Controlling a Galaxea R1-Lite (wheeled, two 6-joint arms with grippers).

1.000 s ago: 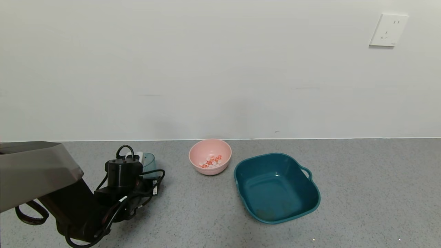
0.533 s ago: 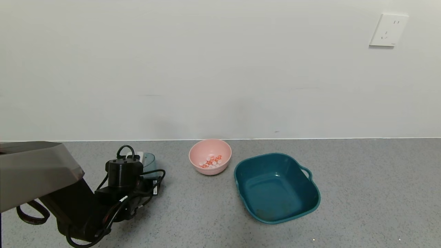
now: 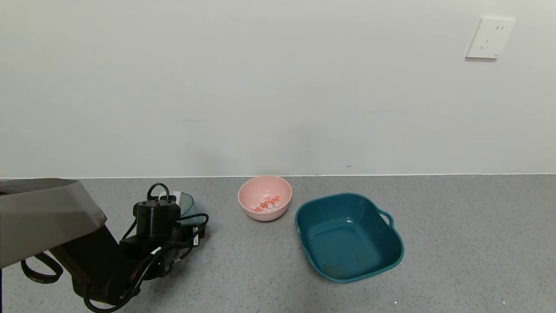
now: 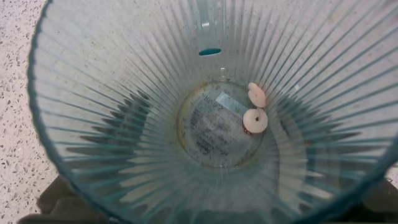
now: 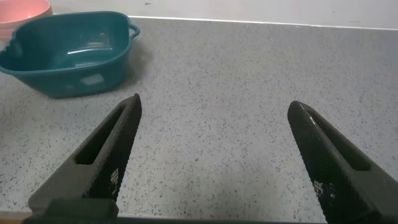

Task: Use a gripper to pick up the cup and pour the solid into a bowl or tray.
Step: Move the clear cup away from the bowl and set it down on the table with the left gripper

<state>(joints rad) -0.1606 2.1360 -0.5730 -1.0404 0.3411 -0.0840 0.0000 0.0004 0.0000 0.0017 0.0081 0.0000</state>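
Left pincer (image 3: 184, 217) releases the cup (image 3: 187, 205) on the surface (image 3: 456, 243), left of the bowl (image 3: 265, 191) (two solid pieces (image 4: 255, 119) remain inside). Draw the open pincer back. Right pincer (image 5: 214, 158) spread, idle.

cup (image 3: 187, 205) mostly hidden behind left tool (image 3: 184, 217); tool's fingers unseen; right tool (image 5: 214, 152) fingertips cut off.

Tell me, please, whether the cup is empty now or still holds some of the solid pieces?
Nearly empty. The left wrist view looks into the cup and shows just two pieces at its bottom; most of the solid lies in the pink bowl.
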